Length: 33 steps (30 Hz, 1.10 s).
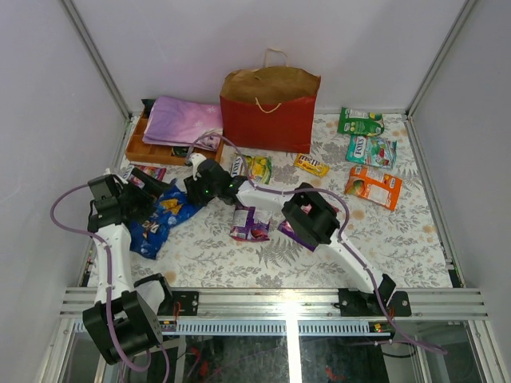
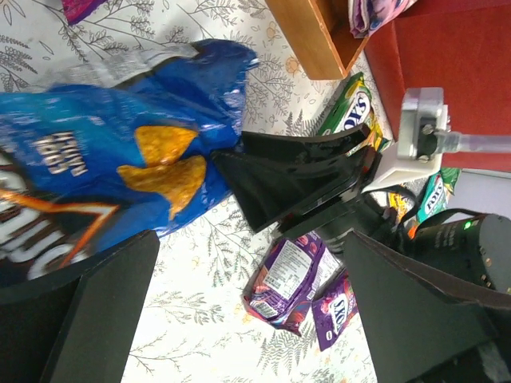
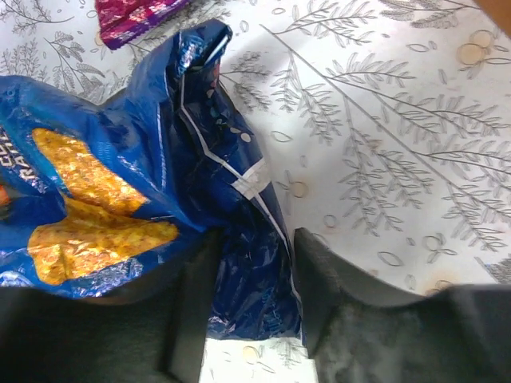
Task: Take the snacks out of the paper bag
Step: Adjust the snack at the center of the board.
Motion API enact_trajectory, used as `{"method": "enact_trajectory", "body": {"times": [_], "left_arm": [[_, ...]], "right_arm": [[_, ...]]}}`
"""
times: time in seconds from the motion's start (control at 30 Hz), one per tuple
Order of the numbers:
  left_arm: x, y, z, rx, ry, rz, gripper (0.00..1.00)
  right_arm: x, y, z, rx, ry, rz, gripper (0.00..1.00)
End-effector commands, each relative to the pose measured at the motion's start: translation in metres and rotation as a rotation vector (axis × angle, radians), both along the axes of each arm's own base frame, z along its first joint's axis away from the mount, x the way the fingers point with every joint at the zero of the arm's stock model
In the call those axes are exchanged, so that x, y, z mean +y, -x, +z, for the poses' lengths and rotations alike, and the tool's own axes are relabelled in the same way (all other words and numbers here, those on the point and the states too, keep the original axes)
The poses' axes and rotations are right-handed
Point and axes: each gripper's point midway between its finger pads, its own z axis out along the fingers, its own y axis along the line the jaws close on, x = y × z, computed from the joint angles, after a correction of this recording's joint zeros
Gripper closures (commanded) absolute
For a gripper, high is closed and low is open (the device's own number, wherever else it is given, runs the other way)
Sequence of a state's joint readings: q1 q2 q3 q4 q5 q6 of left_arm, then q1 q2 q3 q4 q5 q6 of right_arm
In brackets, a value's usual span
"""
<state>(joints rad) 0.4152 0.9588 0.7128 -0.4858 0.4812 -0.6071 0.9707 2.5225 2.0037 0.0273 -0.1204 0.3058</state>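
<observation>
The red paper bag (image 1: 267,112) stands upright at the back of the table, its top open. A big blue Doritos bag (image 1: 164,215) lies flat at the left. My right gripper (image 3: 255,239) reaches across to it, and both fingers press the bag's crimped dark-blue end (image 3: 251,271). My left gripper (image 2: 251,239) hovers wide open over the same spot, holding nothing; the right gripper (image 2: 231,155) shows between its fingers. Two purple packets (image 1: 251,223) lie mid-table. Green (image 1: 359,121), orange (image 1: 373,186) and yellow (image 1: 310,164) packs lie to the right.
An orange wooden tray (image 1: 144,148) with a pink-purple folded cloth (image 1: 182,120) sits at the back left beside the paper bag. A green-and-yellow pack (image 1: 257,167) lies before the bag. White walls enclose the table on three sides.
</observation>
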Motion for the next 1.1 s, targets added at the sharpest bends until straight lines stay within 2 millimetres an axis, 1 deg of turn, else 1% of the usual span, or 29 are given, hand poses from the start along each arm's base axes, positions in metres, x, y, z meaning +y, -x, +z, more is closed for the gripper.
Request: {"method": "enact_trajectory", "body": {"times": [0.0, 0.07, 0.13, 0.2, 0.37, 0.43, 0.47, 0.5, 0.53, 0.63, 0.67, 0.73, 0.83, 0.87, 0.9, 0.93, 0.97, 1.0, 1.03, 1.07], "left_arm": [[0.004, 0.002, -0.006, -0.002, -0.031, 0.001, 0.0], [0.005, 0.002, -0.008, 0.003, -0.032, 0.003, 0.0], [0.004, 0.002, -0.012, 0.008, -0.023, 0.001, 0.0], [0.002, 0.001, -0.016, 0.015, -0.004, 0.0, 0.0], [0.0, -0.001, -0.025, 0.03, 0.032, 0.009, 0.0], [-0.001, -0.002, -0.031, 0.041, 0.051, 0.014, 0.0], [-0.002, -0.003, -0.034, 0.044, 0.066, 0.014, 0.0], [-0.003, -0.003, -0.037, 0.046, 0.079, 0.019, 0.0], [-0.003, -0.004, -0.04, 0.048, 0.091, 0.025, 0.0], [-0.005, -0.005, -0.049, 0.058, 0.122, 0.041, 0.0], [-0.004, -0.006, -0.049, 0.058, 0.123, 0.042, 0.0], [-0.004, -0.008, -0.043, 0.045, 0.116, 0.042, 0.01], [0.001, -0.013, -0.031, 0.009, 0.097, 0.065, 0.06], [0.001, -0.015, -0.028, -0.006, 0.098, 0.067, 0.1], [-0.001, -0.017, -0.026, -0.018, 0.102, 0.068, 0.19], [-0.003, -0.02, -0.026, -0.028, 0.105, 0.066, 0.33], [-0.004, -0.022, -0.027, -0.034, 0.107, 0.069, 0.49], [-0.005, -0.025, -0.03, -0.035, 0.107, 0.076, 0.63], [-0.006, -0.027, -0.035, -0.031, 0.107, 0.087, 0.75], [-0.007, -0.029, -0.04, -0.024, 0.112, 0.098, 0.85]], "right_arm": [[-0.073, -0.035, -0.047, 0.134, 0.107, -0.118, 0.6], [-0.083, -0.043, -0.038, 0.131, 0.093, -0.125, 0.74], [-0.091, -0.049, -0.025, 0.104, 0.092, -0.122, 0.86], [-0.096, -0.054, -0.009, 0.066, 0.094, -0.113, 0.94], [-0.107, -0.072, 0.033, -0.081, 0.139, -0.112, 0.94], [-0.11, -0.08, 0.044, -0.127, 0.154, -0.118, 0.93], [-0.11, -0.084, 0.049, -0.145, 0.153, -0.116, 0.88], [-0.11, -0.087, 0.052, -0.158, 0.156, -0.112, 0.77], [-0.109, -0.09, 0.054, -0.169, 0.158, -0.106, 0.59], [-0.106, -0.096, 0.064, -0.188, 0.155, -0.097, 0.21], [-0.104, -0.096, 0.073, -0.196, 0.141, -0.094, 0.15], [-0.102, -0.093, 0.093, -0.212, 0.097, -0.09, 0.08], [-0.102, -0.085, 0.135, -0.243, -0.016, -0.117, 0.08], [-0.103, -0.082, 0.149, -0.243, -0.072, -0.136, 0.1], [-0.1, -0.075, 0.161, -0.229, -0.138, -0.132, 0.16], [-0.095, -0.068, 0.171, -0.211, -0.204, -0.122, 0.26], [-0.09, -0.061, 0.178, -0.184, -0.263, -0.108, 0.43], [-0.084, -0.056, 0.181, -0.151, -0.31, -0.092, 0.65], [-0.077, -0.051, 0.18, -0.11, -0.346, -0.075, 0.82], [-0.07, -0.048, 0.177, -0.073, -0.369, -0.055, 0.93]]}}
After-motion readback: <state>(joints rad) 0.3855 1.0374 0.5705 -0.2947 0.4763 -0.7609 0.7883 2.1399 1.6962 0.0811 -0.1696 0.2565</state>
